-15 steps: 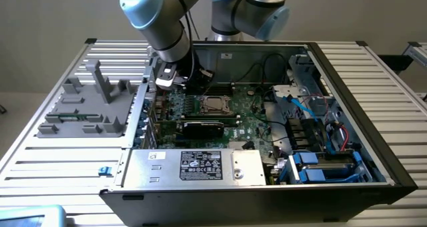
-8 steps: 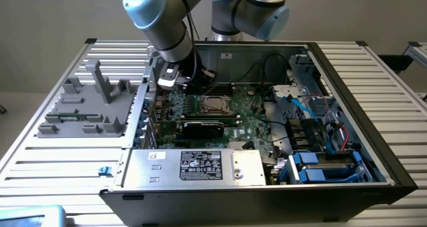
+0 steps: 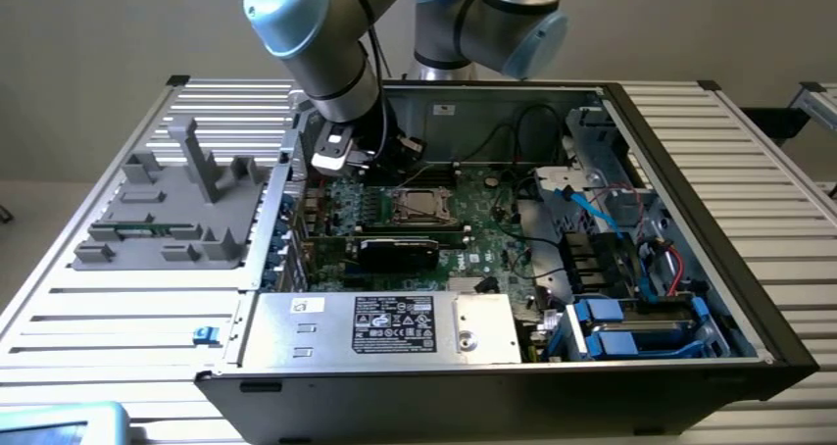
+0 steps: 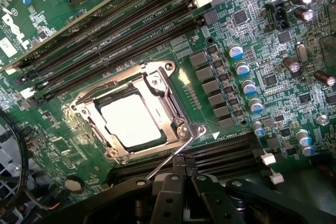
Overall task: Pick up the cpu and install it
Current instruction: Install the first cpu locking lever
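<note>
One cpu [image 4: 130, 116] is lying in the metal-framed socket [image 4: 157, 80] near the motherboard's [image 4: 191, 98] middle. The gripper [image 4: 182, 167] is hovering with fingers pressed together just beside the socket's corner, clear of the chip.

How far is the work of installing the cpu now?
Done: the cpu lies under the closed metal frame. In hand: the pincer is shut, its tips at the thin lever, holding no cpu. Left: I cannot tell whether that lever is latched.

Grey arm [image 3: 343, 77], pale blue joint caps [image 3: 282, 10], black cable [image 3: 376, 48], black pincer [image 4: 182, 166]
</note>
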You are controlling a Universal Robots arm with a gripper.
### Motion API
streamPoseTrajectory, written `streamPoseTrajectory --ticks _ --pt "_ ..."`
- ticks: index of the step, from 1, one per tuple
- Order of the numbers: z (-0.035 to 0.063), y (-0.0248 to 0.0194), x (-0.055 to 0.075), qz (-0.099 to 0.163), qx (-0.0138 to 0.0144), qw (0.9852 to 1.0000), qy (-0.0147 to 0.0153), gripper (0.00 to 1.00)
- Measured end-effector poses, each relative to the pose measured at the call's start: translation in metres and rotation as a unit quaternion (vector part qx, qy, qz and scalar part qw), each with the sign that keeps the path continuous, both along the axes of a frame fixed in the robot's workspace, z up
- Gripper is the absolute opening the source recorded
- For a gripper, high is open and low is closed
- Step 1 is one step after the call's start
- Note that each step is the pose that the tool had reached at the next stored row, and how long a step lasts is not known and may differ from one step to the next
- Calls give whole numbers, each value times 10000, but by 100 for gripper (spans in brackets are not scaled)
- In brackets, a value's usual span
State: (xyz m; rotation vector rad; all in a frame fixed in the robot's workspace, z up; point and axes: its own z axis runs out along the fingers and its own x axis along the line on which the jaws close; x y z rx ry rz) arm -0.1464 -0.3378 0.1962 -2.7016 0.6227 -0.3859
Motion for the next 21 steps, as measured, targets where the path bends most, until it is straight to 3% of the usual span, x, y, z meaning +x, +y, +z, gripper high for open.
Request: streamPoseTrajectory --ticks 21 --pt "-1 -16 52 -3 0 10000 1 11"
